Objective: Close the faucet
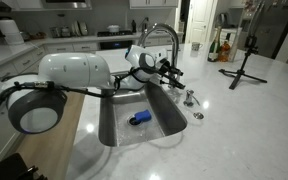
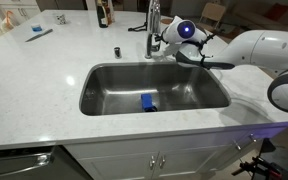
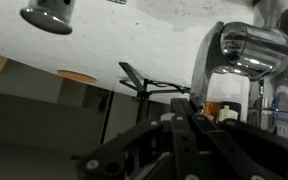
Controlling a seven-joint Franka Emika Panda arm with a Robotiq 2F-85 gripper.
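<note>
The faucet is a tall chrome gooseneck tap standing at the back rim of the sink; it also shows in an exterior view and in the wrist view. My gripper is at the faucet's lower body, close beside it in both exterior views. In the wrist view the black fingers lie together, shut, with the chrome faucet body just past their tips to the right. I cannot tell whether they touch the faucet. No water stream is visible.
The steel sink holds a blue object. A small chrome fitting sits on the white counter. A black tripod stands further along it. Bottles stand behind.
</note>
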